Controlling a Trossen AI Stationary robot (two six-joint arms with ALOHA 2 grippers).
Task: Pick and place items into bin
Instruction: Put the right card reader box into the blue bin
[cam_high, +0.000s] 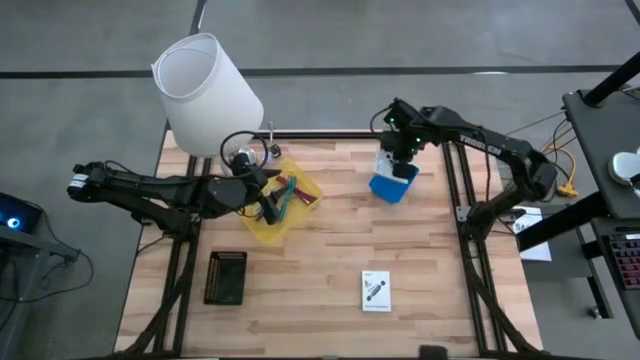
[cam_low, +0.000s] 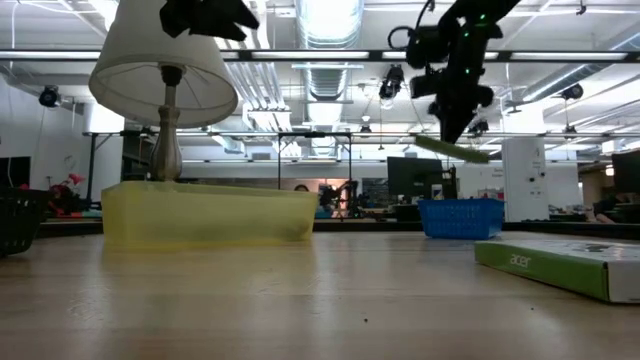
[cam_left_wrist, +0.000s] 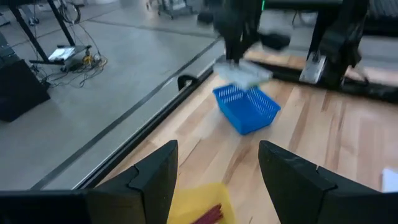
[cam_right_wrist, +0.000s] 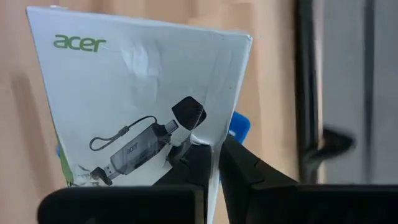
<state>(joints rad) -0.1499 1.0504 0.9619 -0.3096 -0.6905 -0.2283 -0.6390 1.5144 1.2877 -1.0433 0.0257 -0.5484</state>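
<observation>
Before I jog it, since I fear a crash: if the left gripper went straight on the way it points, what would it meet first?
Probably the blue basket: in its wrist view the open left gripper looks across bare table at it. Depth is unclear.

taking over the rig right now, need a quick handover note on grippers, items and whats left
Right gripper: jaws shut on a white acer packet, held above the blue bin at the table's far right.
Left gripper: jaws open, over the yellow tray, holding nothing.
Yellow tray contains small loose items, including a teal and a reddish piece.
Second white packet lies flat near the table's front.
Black basket sits front left.
Done: first packet lifted. Left: release it into the bin, then the remaining items.
</observation>
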